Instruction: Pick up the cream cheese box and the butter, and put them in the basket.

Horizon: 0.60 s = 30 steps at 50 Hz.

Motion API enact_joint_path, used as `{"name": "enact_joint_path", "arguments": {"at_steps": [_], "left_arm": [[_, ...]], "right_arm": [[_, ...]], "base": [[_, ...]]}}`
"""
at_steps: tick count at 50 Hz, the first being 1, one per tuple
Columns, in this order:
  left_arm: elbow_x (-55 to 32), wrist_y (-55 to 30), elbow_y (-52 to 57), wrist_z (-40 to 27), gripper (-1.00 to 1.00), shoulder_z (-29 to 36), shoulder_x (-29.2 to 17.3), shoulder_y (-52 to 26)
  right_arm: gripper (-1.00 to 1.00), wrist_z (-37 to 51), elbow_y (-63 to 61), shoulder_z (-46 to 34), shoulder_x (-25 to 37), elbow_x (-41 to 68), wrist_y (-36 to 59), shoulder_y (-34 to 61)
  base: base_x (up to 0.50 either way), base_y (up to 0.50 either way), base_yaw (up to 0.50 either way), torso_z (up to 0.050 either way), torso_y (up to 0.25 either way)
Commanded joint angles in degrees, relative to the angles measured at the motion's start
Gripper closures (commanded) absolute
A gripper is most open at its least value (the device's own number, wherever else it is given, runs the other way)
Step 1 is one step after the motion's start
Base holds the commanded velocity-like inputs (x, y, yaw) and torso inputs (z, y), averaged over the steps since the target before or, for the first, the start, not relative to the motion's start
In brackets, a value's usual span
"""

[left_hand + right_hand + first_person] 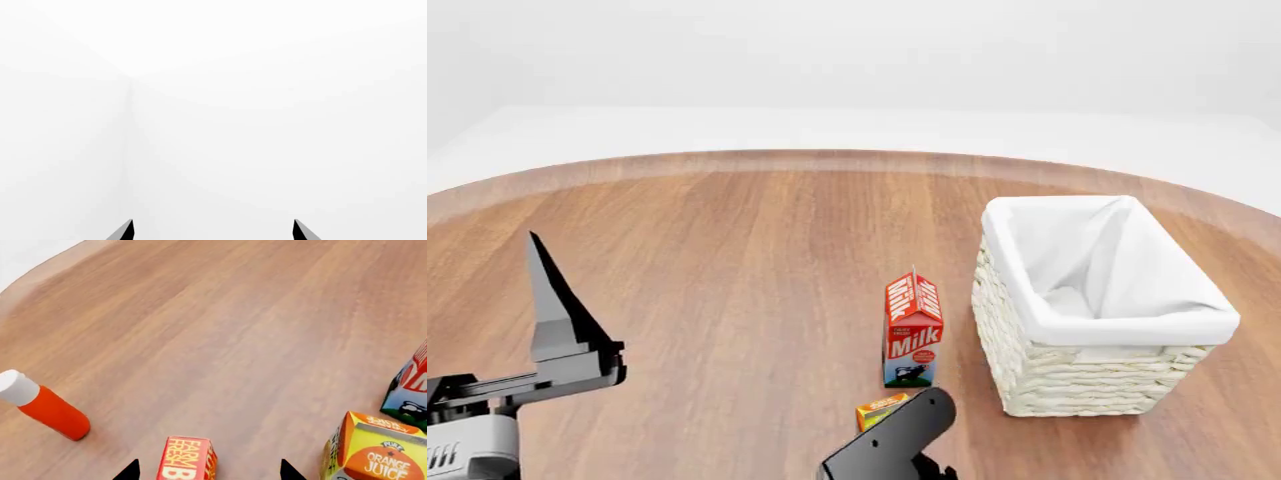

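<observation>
Table: round brown wood-grain tabletop [721, 260], everything sits on it, white floor and walls beyond the edge.

Basket: squarish cream-white woven basket [1068, 375] with a white cloth lining folded over the rim, right side of the head view, upright, and nothing shows inside but cloth.

Milk: tall red-and-white milk carton [913, 330] stands upright just beside the basket on its left, a small gap between them. In the right wrist view only its lower corner [408, 395] peeks in at the edge.

Butter: red rectangular box with orange-yellow face and white lettering [187, 459], sitting on the wood right between the right gripper's two dark fingertips, but nothing's touching it as far as I can see. Cut off by the frame edge, so can't read the whole label.

Orange juice: yellow-and-orange juice carton [373, 452] stands near the butter, next to the milk. A bit of it [881, 410] pokes out behind the right arm in the head view.

Ketchup: red bottle with a white cap [41, 407] stands upright, well apart from the butter.

Cream cheese box: not spotting it anywhere, probably hidden.

Right gripper [209, 472]: fingers spread wide, holding nothing, poised around the butter.

Left gripper [213, 231]: fingers parted wide, empty, facing plain white wall. In the head view it's raised over the table's left side [554, 300].
</observation>
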Motion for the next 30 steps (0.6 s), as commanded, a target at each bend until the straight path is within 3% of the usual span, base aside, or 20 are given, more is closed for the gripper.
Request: {"name": "enact_joint_path", "arguments": {"at_steps": [1,30], "left_arm": [[-0.5,0.1,-0.2,-0.1,-1.00,-0.2,-0.1,0.0],[-1.1,0.5,0.0,-0.5,-1.00,-0.9,-0.5,0.4]], "right_arm": [[-1.00,1.0,3.3,0.0,-1.4,-3.6,-2.0,-2.7],[-1.00,6.8,7.8,-4.5,-5.8,-11.0,-2.1,-6.9]], "base": [[0.00,0.00,0.00,0.000,0.000],[0.00,0.00,0.00,0.000,0.000]]}}
